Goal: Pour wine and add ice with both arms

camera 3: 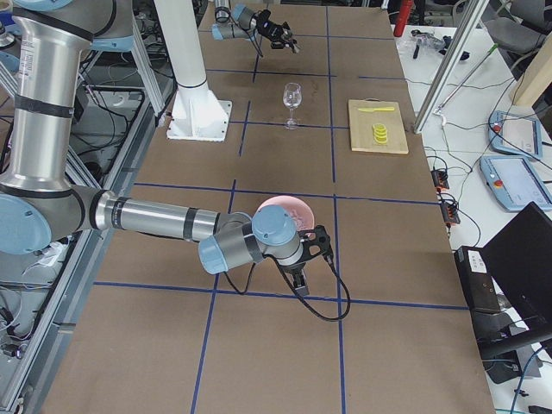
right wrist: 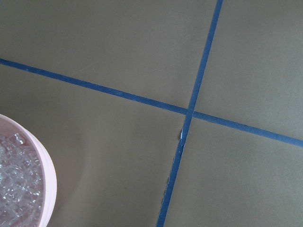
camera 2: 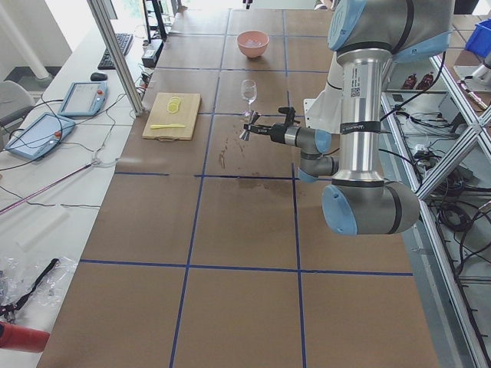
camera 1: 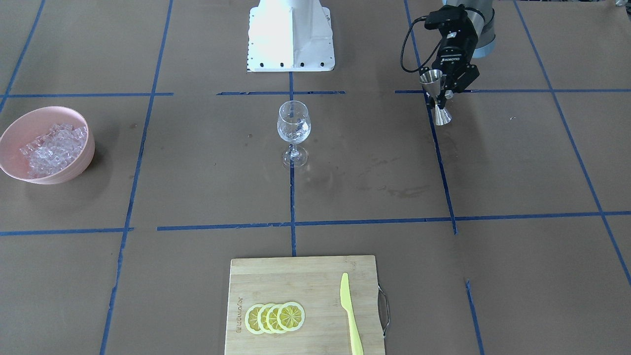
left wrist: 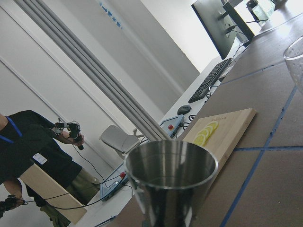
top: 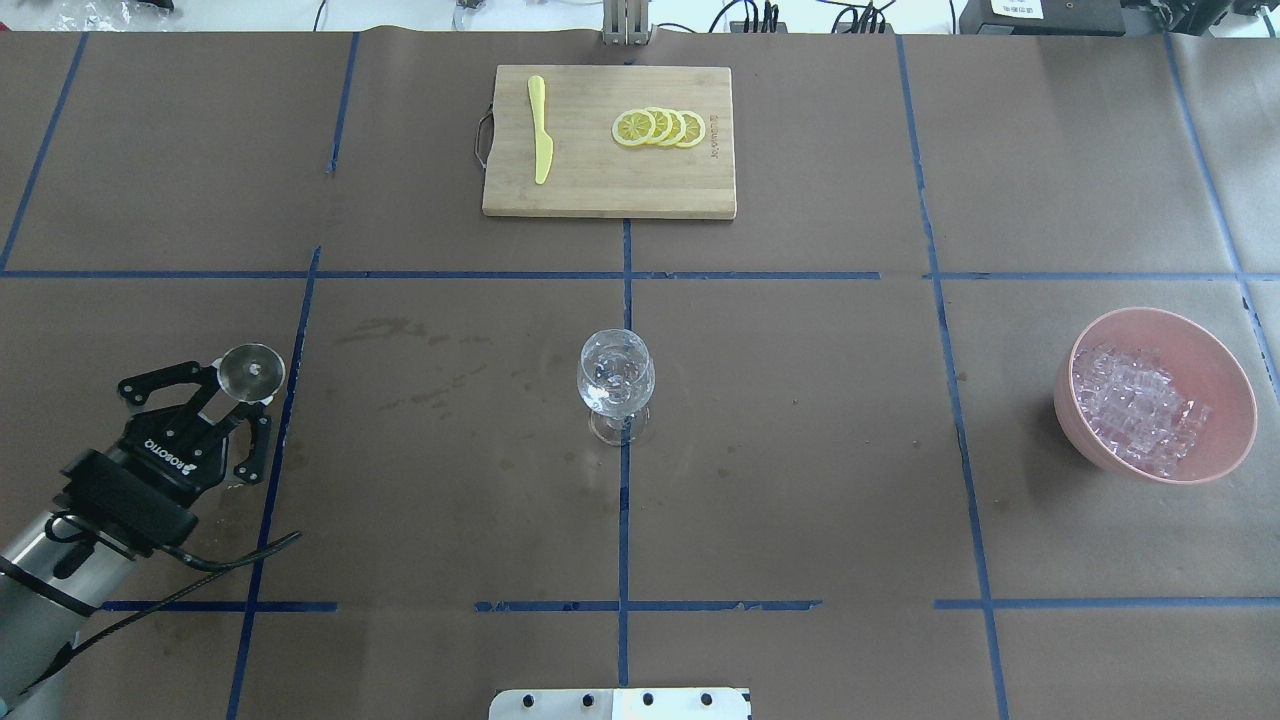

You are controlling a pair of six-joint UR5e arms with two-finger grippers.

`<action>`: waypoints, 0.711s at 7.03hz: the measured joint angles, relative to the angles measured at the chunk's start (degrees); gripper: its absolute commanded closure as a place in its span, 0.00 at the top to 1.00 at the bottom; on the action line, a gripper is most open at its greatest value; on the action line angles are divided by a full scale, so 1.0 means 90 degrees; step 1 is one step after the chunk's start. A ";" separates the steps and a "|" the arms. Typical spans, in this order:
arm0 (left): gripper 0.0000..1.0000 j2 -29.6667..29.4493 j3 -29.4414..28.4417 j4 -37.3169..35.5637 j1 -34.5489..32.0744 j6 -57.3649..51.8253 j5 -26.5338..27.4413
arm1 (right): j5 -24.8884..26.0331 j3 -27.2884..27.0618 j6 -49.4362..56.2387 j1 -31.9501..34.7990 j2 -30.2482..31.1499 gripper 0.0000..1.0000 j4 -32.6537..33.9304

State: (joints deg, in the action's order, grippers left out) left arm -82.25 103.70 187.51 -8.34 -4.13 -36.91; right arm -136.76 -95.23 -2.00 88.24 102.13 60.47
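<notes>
My left arm [top: 45, 565] reaches out at 9 o'clock from the wine glass [top: 615, 375]. Its jaws are closed on the narrow waist of a steel jigger [top: 252, 372], holding it upright and seemingly clear of the table [top: 800, 450]. I judge the waist the sensible place to pinch (a cone above and below keeps it from slipping), and upright keeps whatever is in the top cup from spilling. My left wrist view shows the cup's inner wall but not its bottom, so I cannot tell if it is filled.

The glass stands at the table's middle, well apart from the jigger, with something clear glinting inside. The ice [top: 1135, 410] lies heaped in a pink bowl [top: 1215, 350] at 3 o'clock from the glass. My right arm [camera 3: 164, 222] hangs low just beside that bowl, probably staged for the ice; whether its jaws are open or closed I cannot tell.

At 12 o'clock a cutting board [top: 600, 185] carries lemon slices [top: 660, 127] and a yellow knife [top: 540, 130], out of both arms' way.
</notes>
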 measured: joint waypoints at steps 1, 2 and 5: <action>0.00 0.0337 -0.0004 0.0007 -0.0006 0.0743 -0.0040 | 0.0000 0.0000 0.0004 0.0003 0.0002 1.00 0.0000; 0.00 0.0583 -0.0017 -0.0016 -0.0009 0.1425 -0.0055 | 0.0000 0.0000 0.0006 0.0006 0.0006 1.00 0.0000; 0.00 0.0813 -0.0102 -0.0183 0.0000 0.4844 -0.0661 | 0.0000 -0.0004 0.0007 0.0009 0.0040 1.00 0.0000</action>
State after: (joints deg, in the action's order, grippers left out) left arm -74.93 102.78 185.86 -8.33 39.47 -42.86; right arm -136.76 -95.26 -1.93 88.33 102.49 60.47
